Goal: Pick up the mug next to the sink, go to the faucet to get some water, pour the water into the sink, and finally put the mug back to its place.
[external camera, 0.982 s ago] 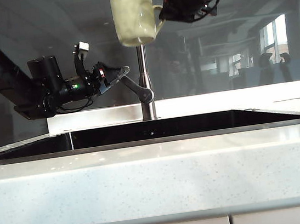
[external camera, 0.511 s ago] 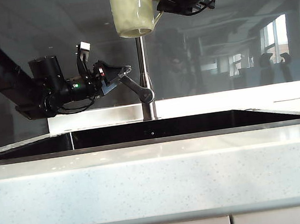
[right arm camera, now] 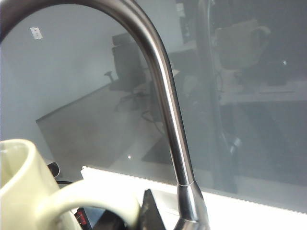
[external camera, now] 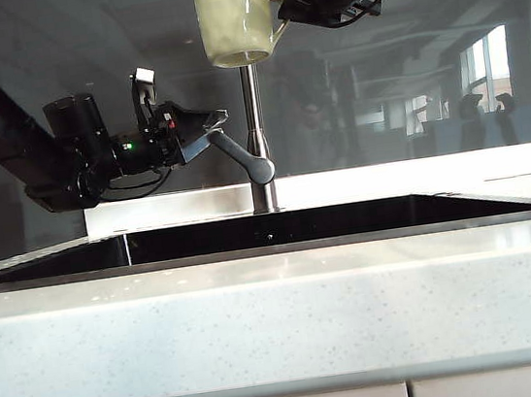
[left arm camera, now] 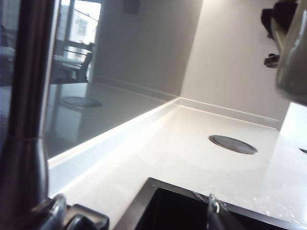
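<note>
A: Why is the mug [external camera: 234,17] up so high?

B: The right gripper [external camera: 291,4] has it by the handle, fingers clamped on the loop, and holds it upright right under the faucet's [external camera: 253,127] spout at the top of the scene. I'd judge that's so water drops straight into it, over the sink [external camera: 270,229], with any spill landing in the basin.

A: And the left gripper [external camera: 212,122]?

B: Off to the left, level, with its tip on the lever [external camera: 236,155] that angles out from the faucet's lower side. From this side I can't tell whether the fingers straddle the lever or are closing on it. My guess is it's there to turn the water on. I see no stream from the spout.

A: What's the mug like?

B: Pale cream-yellow, glossy ceramic, roughly as wide as tall, with a dimpled, faceted wall and a thick loop handle pointing right. In the right wrist view its rim and handle [right arm camera: 91,203] sit close to the camera, just beside the steel neck [right arm camera: 170,120].

A: So which step?

B: Filling, I'd say. Pouring out and returning it to the counter [external camera: 281,314] are left.
</note>
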Available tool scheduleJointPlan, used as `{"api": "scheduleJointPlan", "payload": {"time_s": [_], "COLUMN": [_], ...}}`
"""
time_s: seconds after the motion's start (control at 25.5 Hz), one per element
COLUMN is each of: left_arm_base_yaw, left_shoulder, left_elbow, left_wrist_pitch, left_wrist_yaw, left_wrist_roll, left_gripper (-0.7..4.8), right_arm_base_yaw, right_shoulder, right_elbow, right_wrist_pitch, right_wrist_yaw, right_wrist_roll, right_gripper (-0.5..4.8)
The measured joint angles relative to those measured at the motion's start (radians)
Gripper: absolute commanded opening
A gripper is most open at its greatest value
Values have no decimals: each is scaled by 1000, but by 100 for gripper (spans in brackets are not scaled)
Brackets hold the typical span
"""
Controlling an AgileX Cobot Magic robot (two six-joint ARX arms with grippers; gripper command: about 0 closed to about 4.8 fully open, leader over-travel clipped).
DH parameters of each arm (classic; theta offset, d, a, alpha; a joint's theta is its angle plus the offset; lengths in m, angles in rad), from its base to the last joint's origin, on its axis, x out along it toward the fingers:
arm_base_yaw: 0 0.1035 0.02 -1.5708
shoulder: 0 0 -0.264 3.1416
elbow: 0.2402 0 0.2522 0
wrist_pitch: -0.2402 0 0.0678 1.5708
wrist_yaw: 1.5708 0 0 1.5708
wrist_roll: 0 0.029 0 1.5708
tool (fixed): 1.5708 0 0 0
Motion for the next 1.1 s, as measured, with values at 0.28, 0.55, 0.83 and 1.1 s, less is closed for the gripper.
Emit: {"api": "scheduleJointPlan", "payload": {"time_s": [0.28, 0.55, 0.83, 1.1], "left_arm_base_yaw": [0, 1, -3, 0], "left_shoulder": [0, 0, -1, -1], "left_elbow": [0, 0, 3, 4], "left_wrist_pitch": [5, 5, -11, -101], "left_wrist_yaw": [65, 82, -17, -164], "left_wrist_roll": [-44, 11, 216, 285], "left_gripper": [371, 371, 371, 371], "right_arm_base_yaw": [0, 0, 0, 0], "right_shoulder": [0, 0, 0, 0], "right_elbow": [0, 0, 0, 0], "right_wrist_pitch": [0, 0, -15, -23], "right_wrist_yaw": [0, 0, 0, 0], "right_wrist_roll": [0, 0, 0, -1], "right_gripper": [-2, -2, -2, -2]}}
